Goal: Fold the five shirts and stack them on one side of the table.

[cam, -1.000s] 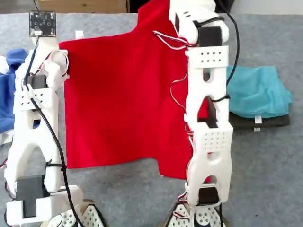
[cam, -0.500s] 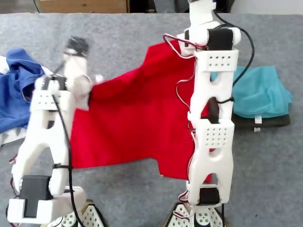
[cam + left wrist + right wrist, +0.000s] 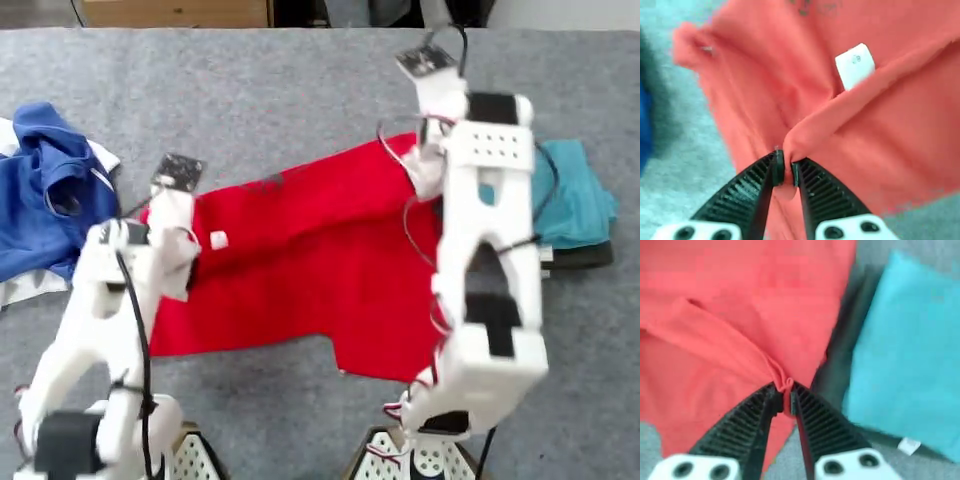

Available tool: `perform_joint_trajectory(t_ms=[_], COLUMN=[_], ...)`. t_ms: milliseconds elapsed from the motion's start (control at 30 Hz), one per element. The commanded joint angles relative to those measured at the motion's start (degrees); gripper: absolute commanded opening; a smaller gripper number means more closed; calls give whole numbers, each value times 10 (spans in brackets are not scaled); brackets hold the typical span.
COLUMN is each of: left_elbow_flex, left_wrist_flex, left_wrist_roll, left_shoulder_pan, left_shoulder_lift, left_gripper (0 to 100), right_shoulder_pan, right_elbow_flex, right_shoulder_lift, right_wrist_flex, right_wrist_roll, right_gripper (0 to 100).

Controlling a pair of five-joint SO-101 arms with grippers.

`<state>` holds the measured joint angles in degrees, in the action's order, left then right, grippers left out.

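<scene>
"Left fingers (image 3: 752, 187): what have they got?"

"They're pinched almost together on a raised fold of the red shirt (image 3: 880, 125), with only that thickness of cloth between the tips. A white label (image 3: 855, 65) lies on the cloth just past the fold."

"And the right fingers (image 3: 747, 425)?"

"Closed the same way on a thin ridge at the shirt's opposite edge. Seen from the high view, that grip is at about 2 o'clock of the garment and the left grip at about 9 o'clock."

"Where does the shirt lie?"

"It's in the middle of the grey bench (image 3: 250, 90), partly doubled over. Its 12 o'clock part lies across the rest as a slanted band."

"What's around it?"

"At 3 o'clock a folded teal shirt (image 3: 575, 195) sits on a folded dark shirt (image 3: 580, 258), just beside the red edge. At 9 o'clock there's a crumpled blue shirt (image 3: 40, 200), with white cloth (image 3: 20, 290) showing beneath it."
</scene>
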<state>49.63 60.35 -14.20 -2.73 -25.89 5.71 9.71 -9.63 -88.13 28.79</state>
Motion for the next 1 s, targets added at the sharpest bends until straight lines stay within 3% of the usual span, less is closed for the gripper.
perform_joint_trajectory(t_ms=[0,167,367,667,967], left_elbow_flex=[56,116,152,167,166], left_wrist_flex=[-7,-3,29,65,86], left_wrist_roll=[0,0,-4,-109,-178], left_shoulder_pan=[24,1,-20,-22,-109], left_shoulder_lift=[-82,-174,-238,-258,-258], left_gripper=[29,29,29,29,29], right_shoulder_pan=[18,18,33,107,105], right_elbow_flex=[-140,-318,-441,-473,-478], right_shoulder_lift=[110,226,313,345,345], right_wrist_flex=[42,106,114,98,96], right_wrist_roll=[43,79,98,145,163], right_gripper=[14,14,14,14,14])
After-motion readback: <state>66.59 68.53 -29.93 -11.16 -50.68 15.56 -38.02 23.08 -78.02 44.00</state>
